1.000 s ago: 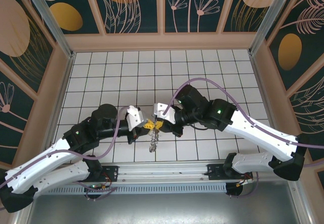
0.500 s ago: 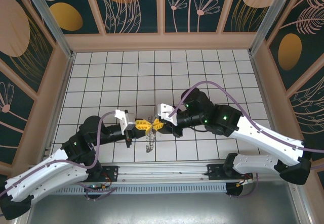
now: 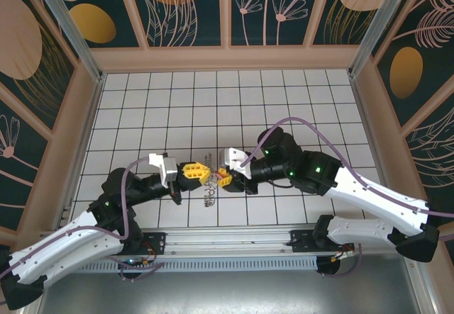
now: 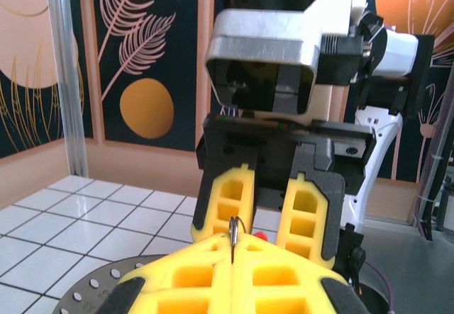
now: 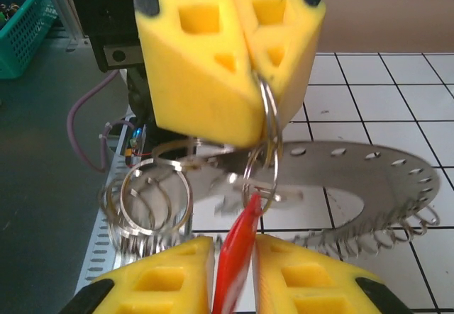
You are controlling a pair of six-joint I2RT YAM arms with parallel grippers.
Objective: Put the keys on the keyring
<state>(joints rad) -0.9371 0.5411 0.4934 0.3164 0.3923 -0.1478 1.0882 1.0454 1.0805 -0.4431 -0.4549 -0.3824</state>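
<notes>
Near the middle of the bench's (image 3: 284, 101) near edge the two arms are meeting tip to tip, so that each wrist camera is looking straight at the other's work. The left tool (image 3: 202, 173) is pressing its yellow fingers (image 5: 213, 52) tightly together on a thin wire loop (image 5: 268, 119), pinching it at the top so the loop is hanging free below the fingertips and offering an open target. The right tool (image 3: 222, 179) is facing it from the opposite side, with the red head of the key (image 5: 237, 257) sitting edge-on between its own two fingers (image 5: 159, 282); these are standing a little apart, and from this angle I cannot tell whether they are actually pressing on the plastic or merely flanking it. The top of the key is reaching up into the bottom of the loop, which suggests the threading step is being finished or is very close to it. The keyring (image 5: 369, 165), a flat holed ring with curly wire along its rim, is hanging in the air between both tools, with a few spare small rings (image 5: 152, 193) bunching beside it. One arm is acting as a vice and the other as the feeder, since a loop this slight would swing away if nothing were holding it.
</notes>
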